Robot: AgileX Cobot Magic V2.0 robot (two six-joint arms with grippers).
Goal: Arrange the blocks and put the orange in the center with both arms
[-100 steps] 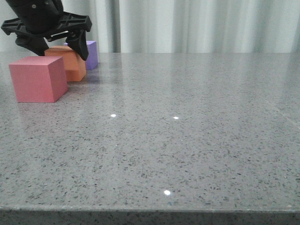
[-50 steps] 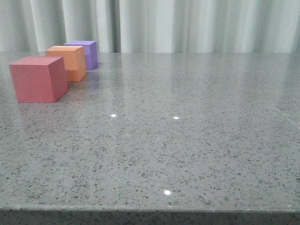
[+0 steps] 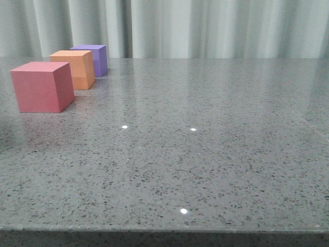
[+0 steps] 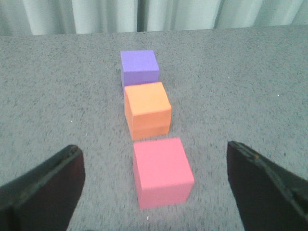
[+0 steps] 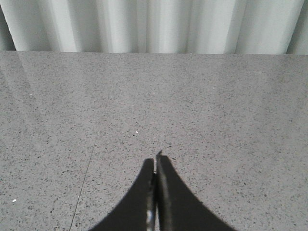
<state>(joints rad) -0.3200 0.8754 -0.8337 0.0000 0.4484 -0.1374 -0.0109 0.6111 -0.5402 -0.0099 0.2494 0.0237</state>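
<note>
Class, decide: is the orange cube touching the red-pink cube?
Apart. The left wrist view shows a strip of grey table between the orange cube and the red-pink cube.

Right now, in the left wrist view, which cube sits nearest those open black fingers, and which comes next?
1. Red-pink cube, nearest, between the left gripper's fingers.
2. Orange cube, middle of the row.
3. Purple cube, farthest, toward the curtain.

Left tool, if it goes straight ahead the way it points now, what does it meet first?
Probably the red-pink cube, nearest in the line between the open left tool's fingers; the orange cube and purple cube lie beyond. Height above the table is unclear.
</note>
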